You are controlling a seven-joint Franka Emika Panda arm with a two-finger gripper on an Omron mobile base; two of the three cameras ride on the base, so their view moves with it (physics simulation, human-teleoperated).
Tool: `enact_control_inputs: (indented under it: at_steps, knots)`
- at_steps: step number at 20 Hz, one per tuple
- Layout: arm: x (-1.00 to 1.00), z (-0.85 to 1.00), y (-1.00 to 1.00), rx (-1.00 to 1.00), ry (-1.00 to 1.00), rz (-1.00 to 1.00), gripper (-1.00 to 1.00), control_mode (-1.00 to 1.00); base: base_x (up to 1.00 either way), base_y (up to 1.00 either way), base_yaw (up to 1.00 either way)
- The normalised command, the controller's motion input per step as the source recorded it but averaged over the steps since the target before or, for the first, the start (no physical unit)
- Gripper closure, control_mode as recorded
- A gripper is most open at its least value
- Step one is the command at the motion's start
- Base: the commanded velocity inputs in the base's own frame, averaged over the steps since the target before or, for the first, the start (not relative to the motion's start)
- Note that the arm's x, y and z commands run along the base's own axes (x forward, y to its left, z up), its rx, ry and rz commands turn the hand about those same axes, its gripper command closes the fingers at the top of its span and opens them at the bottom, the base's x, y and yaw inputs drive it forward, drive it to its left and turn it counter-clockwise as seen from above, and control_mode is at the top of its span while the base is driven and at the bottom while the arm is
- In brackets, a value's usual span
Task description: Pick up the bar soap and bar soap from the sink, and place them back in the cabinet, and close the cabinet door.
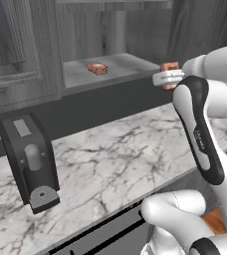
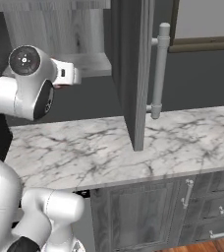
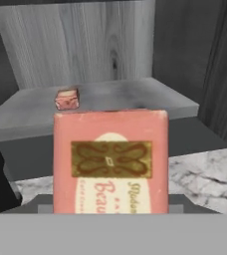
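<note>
Item: bar soap, second of two [image 3: 110, 162], a small flat rectangular bar, reddish-orange with a cream oval and gilt emblem on its face. It was held in the end effector [image 1: 169, 75], raised just in front of the cabinet shelf [image 1: 130, 62] and above the marble worktop [image 1: 105, 164]; the jaws were closed on its sides (the fingers themselves were mostly hidden behind the bar). Companion item: first bar soap [image 1: 97, 68], lying flat on the cabinet shelf, well back from its front edge. Handling, as judged: light, rigid, smooth-faced and likely slippery, so best gripped across the narrow edges near mid-length, not the broad faces. The cabinet door [image 2: 136, 74] stood open, edge-on to the right of the cabinet shelf, with its silver bar handle [image 2: 159, 69] unobstructed.
</note>
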Motion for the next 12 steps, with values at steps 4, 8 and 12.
enact_control_inputs:
  at_steps: [4,8,12]
  knots:
    - [0.63,0.02,0.11,0.00,0.00,0.01,1.00,-1.00,0.00,0.00,0.00]
    - [0.63,0.01,0.06,0.00,0.00,0.01,1.00,-1.00,0.00,0.00,0.00]
    - [0.58,0.00,0.07,0.00,0.00,0.02,1.00,-1.00,0.00,0.00,0.00]
